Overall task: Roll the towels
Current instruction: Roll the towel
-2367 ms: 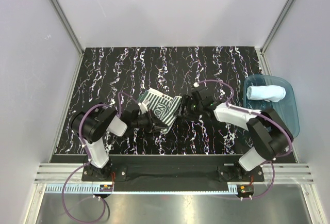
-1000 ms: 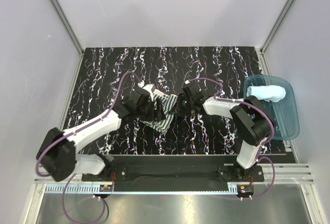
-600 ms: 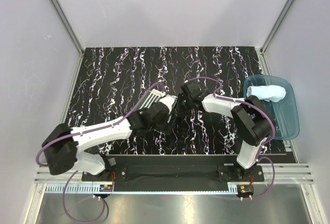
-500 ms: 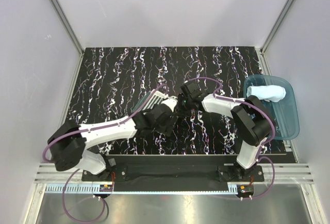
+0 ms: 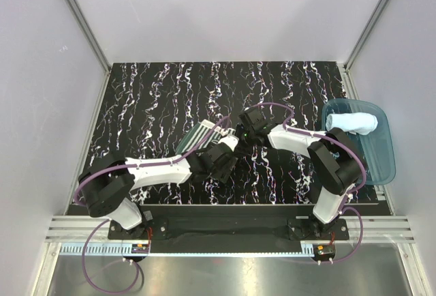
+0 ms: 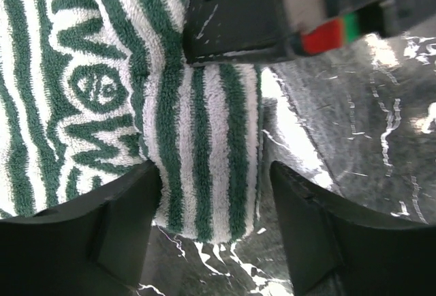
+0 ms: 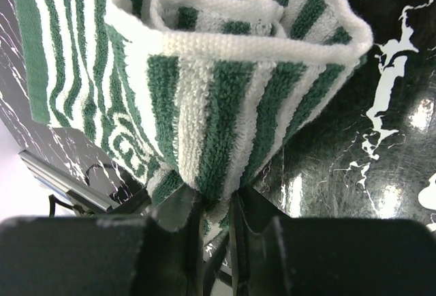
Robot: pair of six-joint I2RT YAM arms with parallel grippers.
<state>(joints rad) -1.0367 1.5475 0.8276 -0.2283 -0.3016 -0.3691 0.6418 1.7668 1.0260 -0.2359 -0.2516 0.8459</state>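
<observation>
The striped towel (image 5: 199, 134) lies mid-table, green and white, partly rolled. My right gripper (image 5: 238, 134) holds its right end. In the right wrist view the gripper (image 7: 216, 204) is shut on the rolled end of the towel (image 7: 204, 91). My left gripper (image 5: 226, 150) reaches in from the near side. In the left wrist view it (image 6: 216, 170) stands open astride the towel's folded edge (image 6: 204, 146). Its left finger (image 6: 102, 234) touches the cloth and the right finger (image 6: 320, 228) stands clear. The pale blue towel (image 5: 351, 123) lies rolled in the tray.
A translucent blue tray (image 5: 381, 159) sits at the table's right edge. The black marbled tabletop (image 5: 150, 98) is bare to the left and at the back. White walls close in on three sides.
My left arm has swung right and stretched across to the towel's near end, covering more of it; its jaws have opened wide. My right gripper has closed on the towel, hardly moving.
</observation>
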